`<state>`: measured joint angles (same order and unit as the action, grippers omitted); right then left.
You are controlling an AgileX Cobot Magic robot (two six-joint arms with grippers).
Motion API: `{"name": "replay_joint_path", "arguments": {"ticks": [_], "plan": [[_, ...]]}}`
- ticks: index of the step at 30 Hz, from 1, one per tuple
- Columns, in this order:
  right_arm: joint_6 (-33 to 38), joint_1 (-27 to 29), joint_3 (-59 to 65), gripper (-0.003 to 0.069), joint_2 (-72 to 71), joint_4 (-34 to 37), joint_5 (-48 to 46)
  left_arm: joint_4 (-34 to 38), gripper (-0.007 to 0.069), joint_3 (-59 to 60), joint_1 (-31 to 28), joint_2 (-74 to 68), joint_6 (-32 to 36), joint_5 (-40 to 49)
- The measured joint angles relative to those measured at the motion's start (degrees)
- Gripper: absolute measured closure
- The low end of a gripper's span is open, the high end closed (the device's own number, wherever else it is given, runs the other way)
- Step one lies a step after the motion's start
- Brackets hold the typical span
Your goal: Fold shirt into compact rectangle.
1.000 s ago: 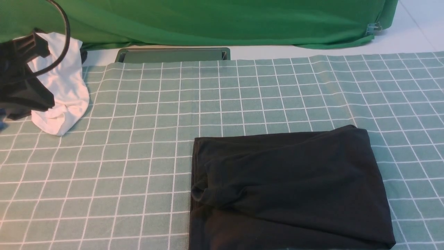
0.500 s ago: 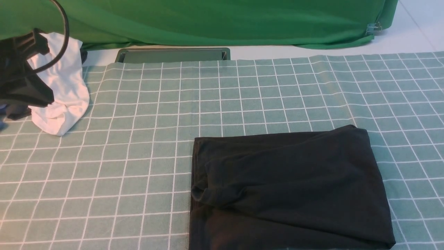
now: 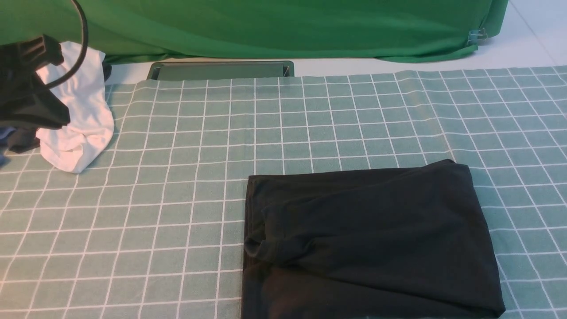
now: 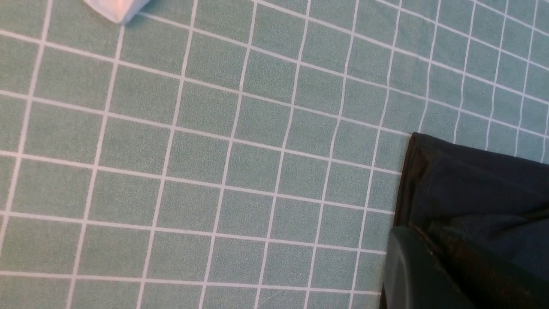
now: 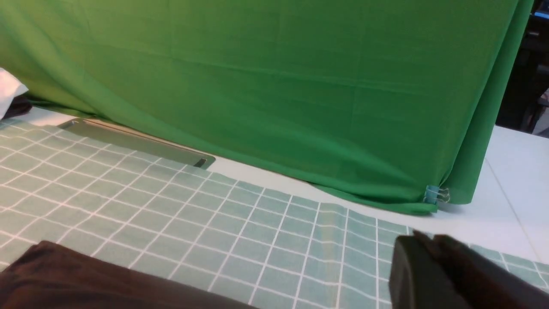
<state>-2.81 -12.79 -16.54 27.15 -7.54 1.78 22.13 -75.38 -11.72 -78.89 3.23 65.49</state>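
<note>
Checked cloth (image 3: 177, 177): folded shirt (image 3: 372, 239) apart from fingers (image 5: 450, 274).

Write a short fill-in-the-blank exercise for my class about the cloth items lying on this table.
1. The folded black cotton shirt lies on a checked ____ tablecloth.
2. The crumpled garment at the table's far left is ____.
3. The big cloth hanging behind the table is bright ____.
4. The black shirt is folded into a rough ____.

Missing words: green; white; green; rectangle

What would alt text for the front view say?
A black shirt lies folded into a rough rectangle on a green checked cloth. A white garment sits far left behind the left arm; a green backdrop hangs behind.
</note>
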Motion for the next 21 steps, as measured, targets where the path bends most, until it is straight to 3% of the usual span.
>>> {"name": "replay_joint_path", "arguments": {"ticks": [6,10,21], "plan": [[-0.22,0.0,9.17,0.058,-6.92,0.0,-2.36,0.0,0.0606,0.0,0.0,0.0,0.05,-1.83],[-0.22,0.0,16.16,0.0568,-14.26,0.0,-9.96,0.41,0.0606,0.0,0.0,0.0,-0.24,-2.09],[-0.46,1.66,17.01,0.0549,-26.93,-0.04,-14.33,3.48,0.0606,0.0,0.0,0.0,-1.06,-1.25]]}}
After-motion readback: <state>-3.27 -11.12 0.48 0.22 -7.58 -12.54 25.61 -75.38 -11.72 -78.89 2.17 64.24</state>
